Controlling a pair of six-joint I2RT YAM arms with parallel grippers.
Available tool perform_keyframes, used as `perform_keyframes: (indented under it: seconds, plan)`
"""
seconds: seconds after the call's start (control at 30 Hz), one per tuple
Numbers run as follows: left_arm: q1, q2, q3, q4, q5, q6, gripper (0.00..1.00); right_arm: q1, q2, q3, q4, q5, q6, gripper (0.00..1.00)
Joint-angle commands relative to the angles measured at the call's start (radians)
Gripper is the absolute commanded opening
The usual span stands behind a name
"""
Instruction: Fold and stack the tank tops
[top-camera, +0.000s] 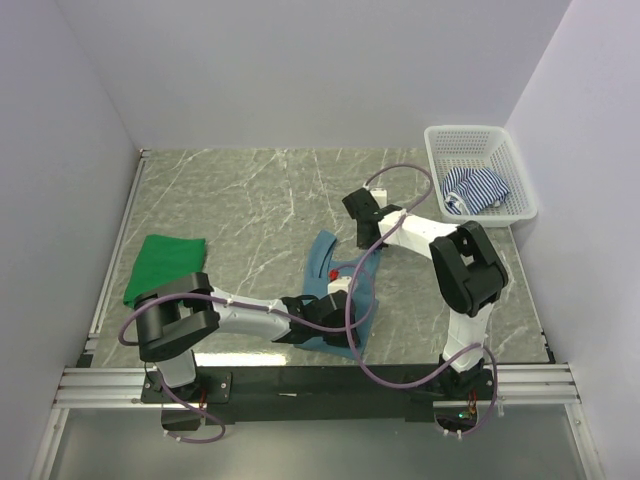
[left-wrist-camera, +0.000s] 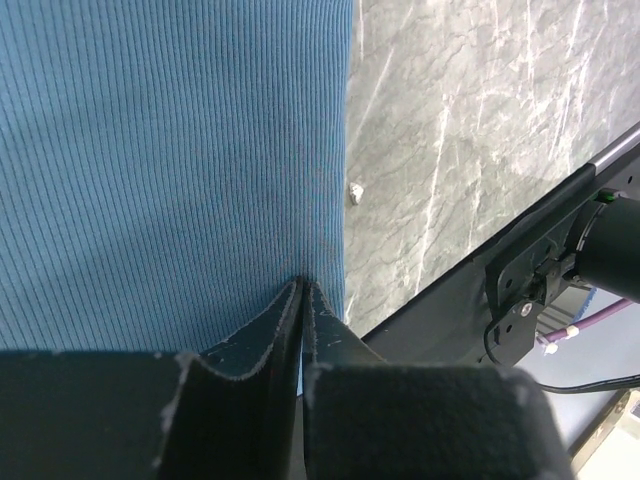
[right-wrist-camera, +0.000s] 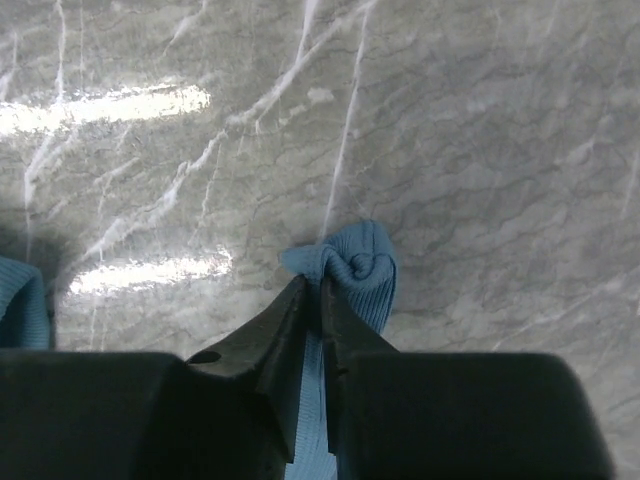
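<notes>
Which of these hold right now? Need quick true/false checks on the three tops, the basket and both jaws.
1. The striped top lies in the basket. True.
2. One top is draped over the basket's rim. False: the green top lies folded on the left of the table, and none hangs on the rim.
3. The left jaws are shut on the teal top. True.
4. The right jaws are open over bare table. False: they are shut on a bunched end of the teal top.
5. All three tops are stacked. False: each lies apart from the others.
</notes>
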Motion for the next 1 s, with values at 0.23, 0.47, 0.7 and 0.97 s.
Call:
perform_keyframes:
  seconds: [0.23, 0.47, 0.7, 0.97]
  plan:
    - [-0.026, 0.024, 0.01, 0.021, 0.005, -0.015, 0.06, 0.006, -0.004, 0.101, 0.009, -0.011, 0.0, 0.0]
    - [-0.035, 0.038, 0.014, 0.014, 0.002, -0.019, 0.05, 0.007, 0.03, 0.163, -0.014, -0.014, -0.006, 0.0]
    - [-0.035, 0.033, 0.052, -0.021, -0.017, -0.002, 0.06, 0.006, 0.122, 0.185, -0.012, -0.039, -0.019, 0.12]
    - [-0.023, 0.029, 0.075, -0.039, -0.035, 0.011, 0.07, 0.003, 0.172, 0.183, -0.006, -0.039, -0.04, 0.5]
